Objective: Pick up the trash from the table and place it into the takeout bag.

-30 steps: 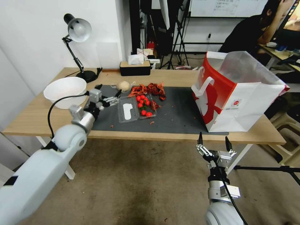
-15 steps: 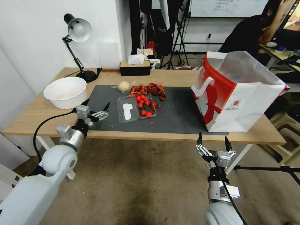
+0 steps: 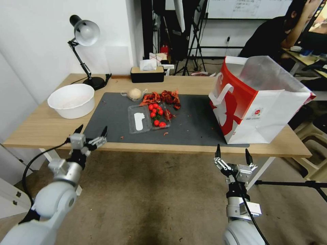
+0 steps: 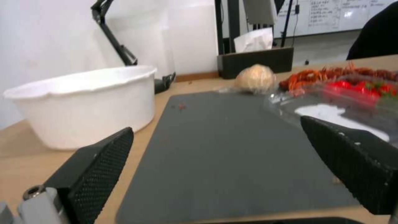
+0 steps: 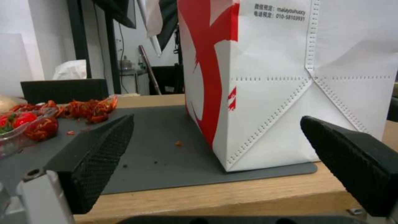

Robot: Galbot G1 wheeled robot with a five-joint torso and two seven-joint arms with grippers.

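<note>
So we've got the long table running left to right with the dark mat on it. The takeout bag stands upright at the right end, mouth open to the top, red side and loop handle facing left toward the trash. Its long axis runs near to far. The trash sits mid-mat: a clear clamshell tray lying flat with its lid flap to the left and red bits inside, a red crayfish shell pile just behind it, and a beige wad far-left of that. White bowl is off the mat at left. Our left gripper hovers at the near table edge, fingers spread, holding nothing. Right gripper is parked below the near edge under the bag, fingers apart too
</note>
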